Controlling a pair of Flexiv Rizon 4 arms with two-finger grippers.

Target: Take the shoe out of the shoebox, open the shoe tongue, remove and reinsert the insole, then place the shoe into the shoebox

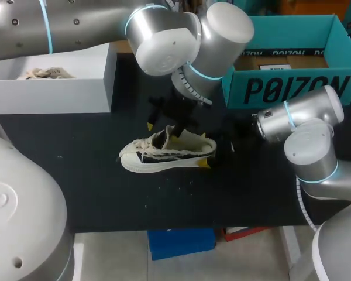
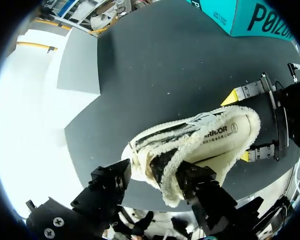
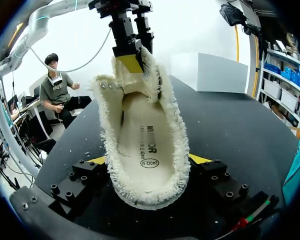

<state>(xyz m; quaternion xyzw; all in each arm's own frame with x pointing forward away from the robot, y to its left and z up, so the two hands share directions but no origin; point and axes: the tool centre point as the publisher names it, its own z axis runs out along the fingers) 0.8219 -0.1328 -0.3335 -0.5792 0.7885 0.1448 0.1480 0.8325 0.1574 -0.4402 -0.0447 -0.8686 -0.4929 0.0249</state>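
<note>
A cream canvas shoe with frayed edges lies on its sole mid-table, toe to the left. Its printed insole shows inside. My right gripper holds the heel from both sides; in the right wrist view the yellow fingertips sit low beside the sole. My left gripper hangs over the front of the shoe's opening. Seen from its own wrist, the fingers stand apart with the frayed tongue between them. The teal shoebox stands at the back right.
A white box at the back left holds another pale shoe. Bare black tabletop lies in front of the shoe and to its left. My left arm's big joints hang over the table's back middle.
</note>
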